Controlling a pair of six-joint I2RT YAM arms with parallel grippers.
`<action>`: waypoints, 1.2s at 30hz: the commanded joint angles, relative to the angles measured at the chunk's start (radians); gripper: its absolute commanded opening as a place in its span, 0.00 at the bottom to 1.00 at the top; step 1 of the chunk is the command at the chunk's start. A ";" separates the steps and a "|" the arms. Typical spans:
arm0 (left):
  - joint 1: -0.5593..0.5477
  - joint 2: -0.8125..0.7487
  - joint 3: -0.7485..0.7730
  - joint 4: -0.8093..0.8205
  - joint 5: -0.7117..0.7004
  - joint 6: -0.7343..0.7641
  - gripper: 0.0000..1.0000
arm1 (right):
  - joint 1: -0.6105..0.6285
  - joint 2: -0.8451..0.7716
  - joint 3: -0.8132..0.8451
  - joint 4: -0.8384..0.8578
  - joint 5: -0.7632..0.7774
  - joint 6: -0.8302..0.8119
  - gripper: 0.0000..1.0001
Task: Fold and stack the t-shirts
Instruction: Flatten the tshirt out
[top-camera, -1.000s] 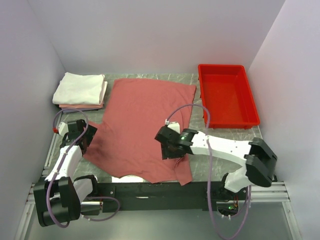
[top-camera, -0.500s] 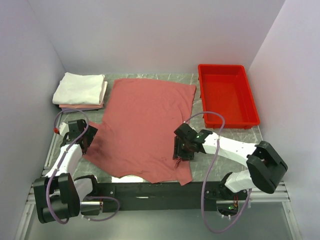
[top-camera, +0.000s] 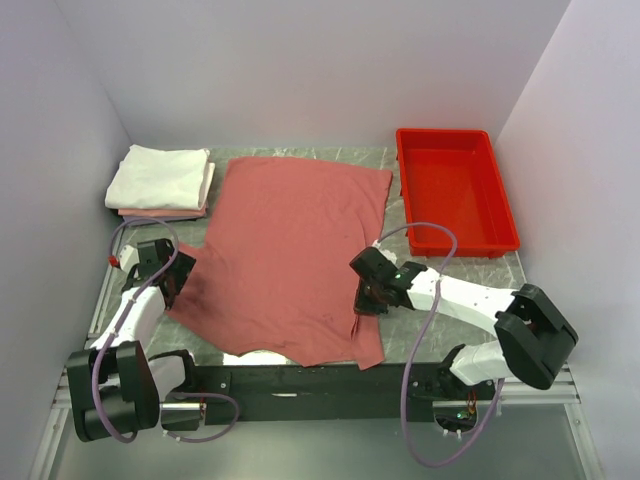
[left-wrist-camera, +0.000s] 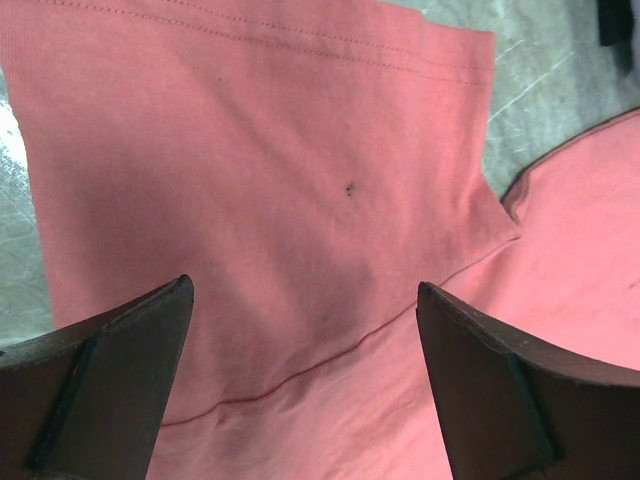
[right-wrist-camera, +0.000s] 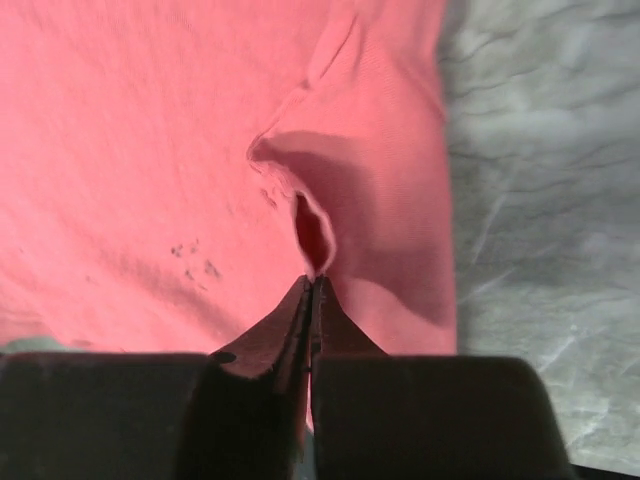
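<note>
A salmon-red t-shirt (top-camera: 285, 245) lies spread flat across the middle of the table. My right gripper (top-camera: 364, 302) is down on its near right part, close to the shirt's right edge. In the right wrist view this gripper (right-wrist-camera: 313, 281) is shut, pinching a small raised fold (right-wrist-camera: 312, 228) of the red fabric. My left gripper (top-camera: 170, 277) hovers open over the shirt's left sleeve (left-wrist-camera: 250, 150). Its fingers (left-wrist-camera: 120, 370) stand wide apart with only cloth below. A folded white t-shirt (top-camera: 160, 175) lies on a pale pink one (top-camera: 160, 212) at the back left.
A rigid red plastic tray (top-camera: 500, 215) stands at the back right, beside the shirt. Grey marbled tabletop (right-wrist-camera: 540, 200) shows just right of the pinched edge. Pale walls close in the left, back and right sides.
The right arm shifted a little right and down, close to the shirt's right edge. Its jaws then closed on a fold of fabric. The left gripper stayed open and almost still.
</note>
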 joint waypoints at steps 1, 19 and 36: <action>0.003 0.017 -0.001 0.030 -0.018 0.017 0.99 | -0.013 -0.049 -0.003 -0.020 0.112 0.031 0.00; 0.002 0.036 0.007 0.012 -0.058 0.019 0.99 | -0.255 -0.156 -0.021 -0.470 0.425 -0.018 0.05; -0.001 -0.078 0.036 -0.056 -0.040 -0.026 0.99 | -0.268 -0.207 0.148 -0.145 0.180 -0.293 0.87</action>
